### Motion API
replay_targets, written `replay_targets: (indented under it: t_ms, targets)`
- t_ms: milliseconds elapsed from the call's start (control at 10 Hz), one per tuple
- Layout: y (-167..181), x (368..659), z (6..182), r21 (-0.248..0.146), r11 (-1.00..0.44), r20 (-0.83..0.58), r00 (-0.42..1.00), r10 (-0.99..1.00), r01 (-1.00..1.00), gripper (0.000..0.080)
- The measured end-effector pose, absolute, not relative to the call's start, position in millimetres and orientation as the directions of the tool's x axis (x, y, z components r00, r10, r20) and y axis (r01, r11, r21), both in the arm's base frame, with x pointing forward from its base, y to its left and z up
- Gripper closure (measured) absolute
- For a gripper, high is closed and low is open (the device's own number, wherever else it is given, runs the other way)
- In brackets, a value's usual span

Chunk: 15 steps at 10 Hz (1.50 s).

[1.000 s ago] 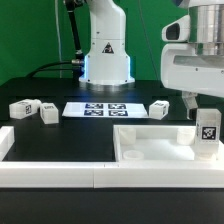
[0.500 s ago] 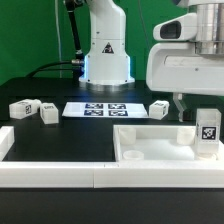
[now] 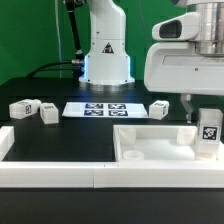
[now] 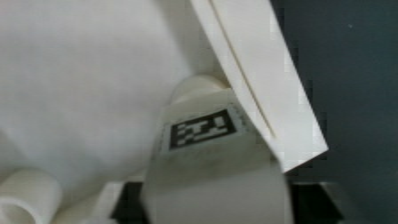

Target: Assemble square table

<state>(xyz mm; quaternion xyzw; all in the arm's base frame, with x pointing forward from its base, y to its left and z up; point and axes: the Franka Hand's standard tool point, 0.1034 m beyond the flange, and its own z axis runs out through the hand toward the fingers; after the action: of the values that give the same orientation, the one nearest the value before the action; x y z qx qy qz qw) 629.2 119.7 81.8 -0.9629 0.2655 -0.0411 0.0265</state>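
While the arm's broad white wrist hangs over the exterior view's right side, the fingers reach down from it to the top of an upright leg. One dark finger shows just left of the leg's upper end, and the pictures do not let me tell whether the fingers are pressed onto the leg or stand clear of it. This upright leg, a small white block with a black-and-white tag on its face, stands in the right part of the square top, a white tray with a raised rim lying at the front right of the black worktop. From the wrist view the same leg fills the middle with its tag showing, the square top pale around it. Farther out, a loose leg lies behind the square top, just right of the marker board. Two more loose legs lie close together at the left. White border rails edge the front and left, and the robot base stands at the back.
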Motion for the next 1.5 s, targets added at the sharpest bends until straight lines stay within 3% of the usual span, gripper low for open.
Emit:
replay_targets:
  t_ms: [100, 200, 300, 500, 700, 1000, 1100, 1200, 1300, 1500]
  targets:
    - [119, 629, 81.6, -0.075, -0.824, 0.060, 0.822, -0.566, -0.561, 0.0508]
    - [118, 629, 81.5, -0.077, -0.805, 0.058, 0.803, -0.593, -0.589, 0.0508]
    - [117, 629, 82.0, -0.089, -0.693, 0.037, 0.693, -0.720, -0.715, 0.0508]
    - [116, 629, 80.7, -0.074, -0.286, -0.035, 0.289, -0.957, -0.955, 0.0508]
    - [112, 630, 79.1, -0.061, 0.045, -0.090, -0.039, -0.995, -0.997, 0.0508]
    - [112, 629, 79.1, -0.039, 0.173, -0.104, -0.168, -0.980, -0.984, 0.0508]
    - [113, 629, 78.6, -0.050, 0.052, -0.091, -0.047, -0.995, -0.997, 0.0417]
    - [118, 627, 75.3, -0.060, -0.159, -0.055, 0.162, -0.985, -0.986, 0.0279]
    - [123, 634, 72.0, -0.122, -0.336, -0.023, 0.341, -0.940, -0.934, 0.0190]
    - [123, 633, 73.1, -0.128, -0.516, 0.004, 0.520, -0.854, -0.847, 0.0157]
